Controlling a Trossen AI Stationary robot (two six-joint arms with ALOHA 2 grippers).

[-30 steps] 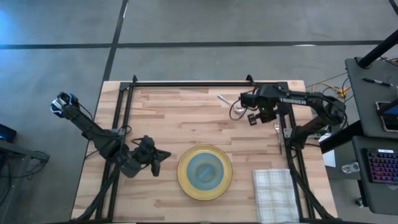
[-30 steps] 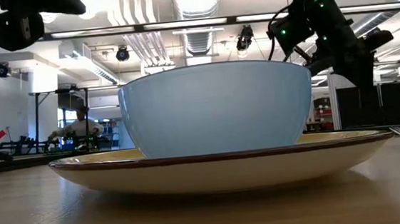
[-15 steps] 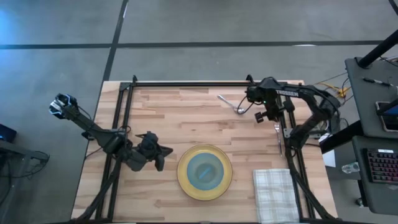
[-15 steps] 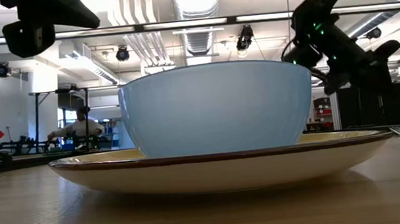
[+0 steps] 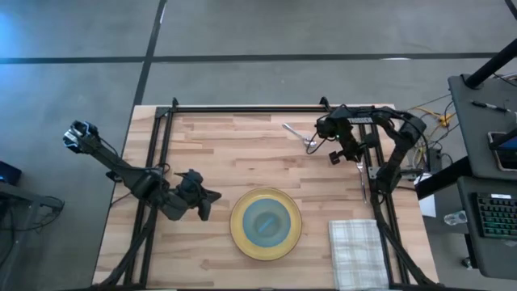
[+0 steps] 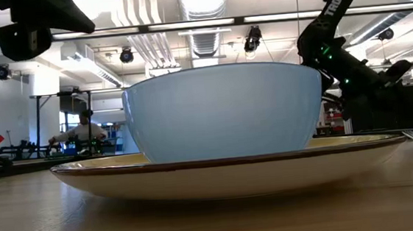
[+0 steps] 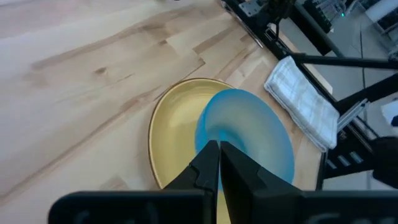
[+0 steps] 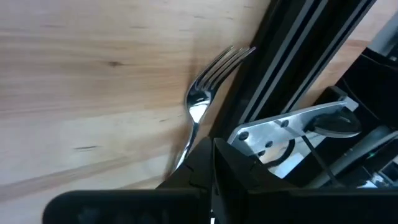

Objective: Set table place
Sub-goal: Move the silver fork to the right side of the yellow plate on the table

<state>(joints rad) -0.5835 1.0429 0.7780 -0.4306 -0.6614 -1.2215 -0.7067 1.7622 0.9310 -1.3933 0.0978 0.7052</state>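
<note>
The yellow plate point(image 5: 266, 242) lies near the table's near edge, with the blue bowl point(image 5: 266, 220) standing in it; both fill the low view, plate point(image 6: 229, 169) and bowl point(image 6: 224, 110). The spoon point(image 5: 297, 134) lies toward the far edge. The fork point(image 5: 362, 178) lies flat beside the right black rail, fork point(image 8: 198, 102). The checked napkin point(image 5: 358, 252) lies right of the plate. My left gripper point(image 5: 203, 204) hovers shut just left of the plate, left gripper point(image 7: 219, 155). My right gripper point(image 5: 334, 155) is shut above the table between spoon and fork, right gripper point(image 8: 211, 158).
A black metal frame runs along the table point(image 5: 218, 153), with rails at left point(image 5: 153, 162), far point(image 5: 242, 107) and right point(image 5: 373, 162). Bare wood lies left of and beyond the plate. A desk with a keyboard point(image 5: 494, 214) stands off the table's right side.
My right arm has folded its wrist back toward the right rail and come down, its gripper turning a little. My left gripper has edged slightly toward the far edge. Plate, bowl, spoon, fork and napkin have stayed put.
</note>
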